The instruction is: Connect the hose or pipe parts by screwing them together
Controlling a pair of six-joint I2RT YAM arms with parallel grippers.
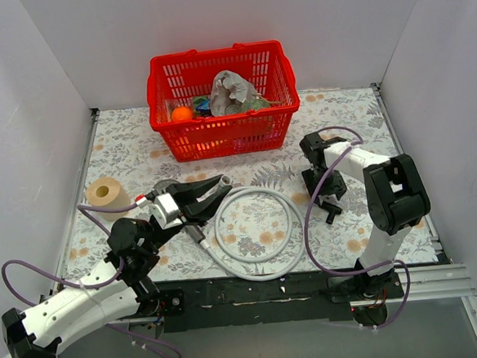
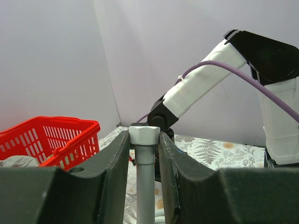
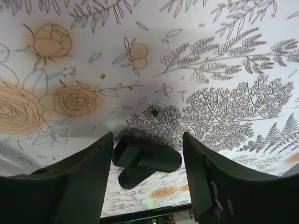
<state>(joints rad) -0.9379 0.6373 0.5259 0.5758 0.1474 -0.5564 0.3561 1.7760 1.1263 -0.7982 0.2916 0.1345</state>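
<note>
A light-grey hose (image 1: pixel 261 263) lies in a loop on the floral cloth. My left gripper (image 1: pixel 219 187) is shut on one metal end nut (image 2: pixel 145 135), holding it well above the cloth, with the hose (image 2: pixel 145 186) running back between the fingers. The hose's other end (image 1: pixel 196 233) rests on the cloth below that gripper. A short black pipe fitting (image 3: pixel 148 159) with a side branch and threaded ends lies on the cloth. My right gripper (image 3: pixel 148 138) points down over it, open, a finger on each side. From above the fitting (image 1: pixel 333 214) shows just below the right gripper (image 1: pixel 327 199).
A red basket (image 1: pixel 219 141) with an orange ball and crumpled plastic stands at the back centre; its corner (image 2: pixel 56 140) shows in the left wrist view. A tape roll (image 1: pixel 106 194) sits at the left. Purple cables (image 1: pixel 309 223) loop beside both arms.
</note>
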